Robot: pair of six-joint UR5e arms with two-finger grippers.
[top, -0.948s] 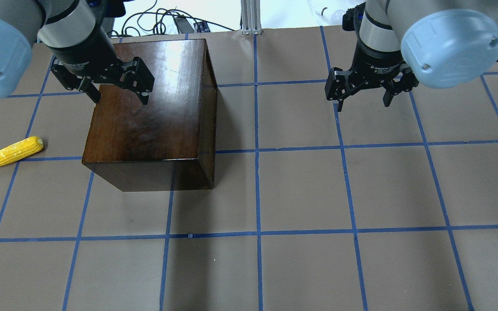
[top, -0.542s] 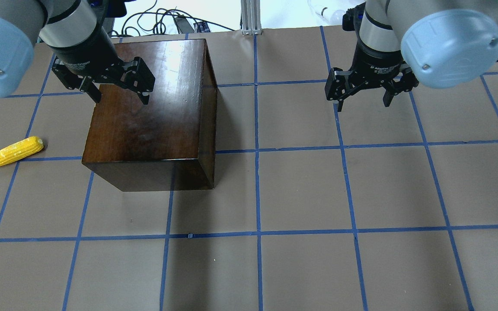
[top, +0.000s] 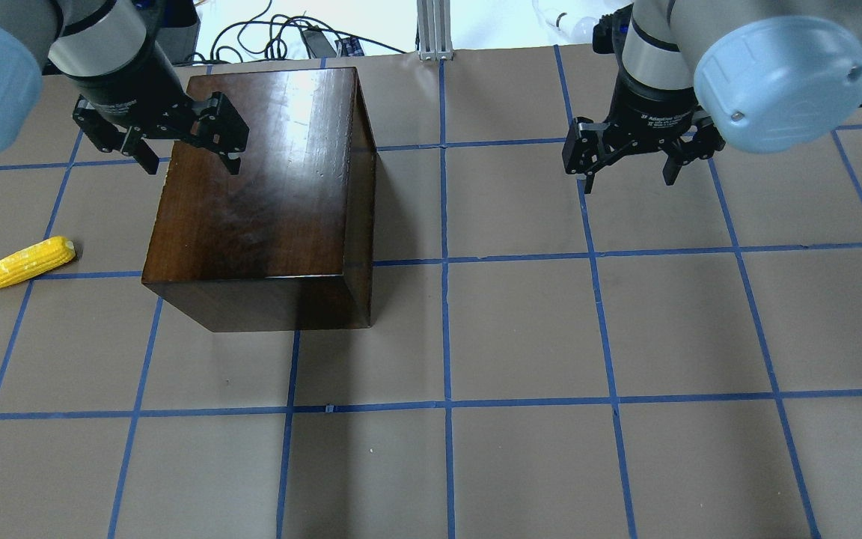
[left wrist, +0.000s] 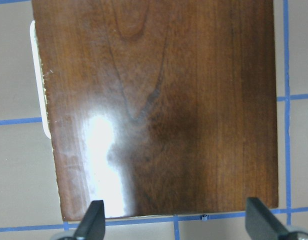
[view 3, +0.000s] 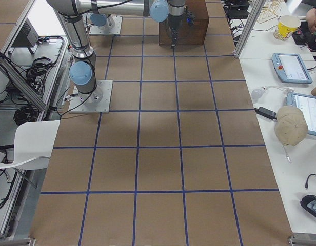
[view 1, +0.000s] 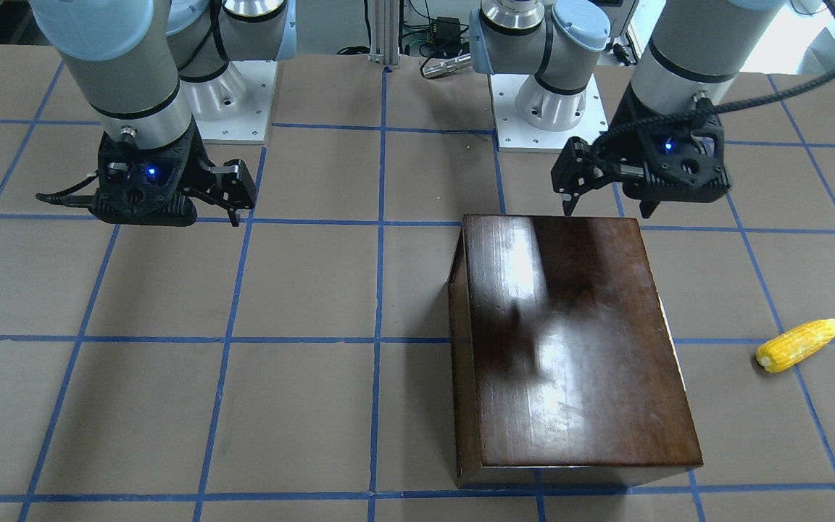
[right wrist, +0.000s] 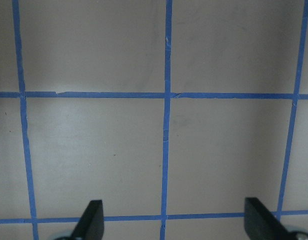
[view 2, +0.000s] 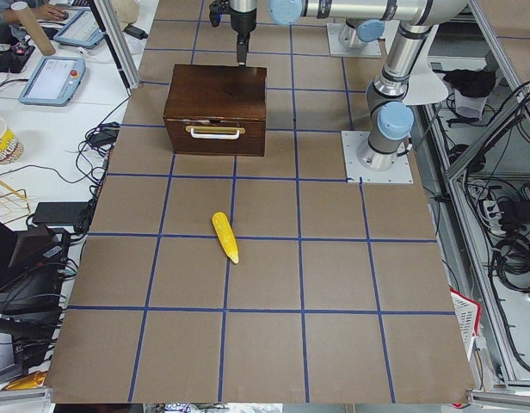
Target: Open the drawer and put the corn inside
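Observation:
The dark-brown wooden box (top: 259, 195) stands left of the table's middle. Its drawer is shut. The drawer front with a white handle (view 2: 215, 132) faces the table's left end; the handle also shows as a white sliver in the left wrist view (left wrist: 38, 75). The yellow corn (top: 21, 263) lies on the table left of the box, and shows in the front view (view 1: 798, 346). My left gripper (top: 191, 161) is open and empty, above the box's top at the edge nearest my base (view 1: 606, 210). My right gripper (top: 629, 180) is open and empty over bare table.
The table (top: 521, 337) is brown paper with a blue tape grid. My arm bases (view 1: 541, 109) stand at the table's robot side. Cables and a metal post (top: 435, 30) lie past that edge. Desks with tablets line the side (view 3: 291, 66).
My left gripper has moved slightly to the left in the overhead view. The right arm, box and corn have not moved.

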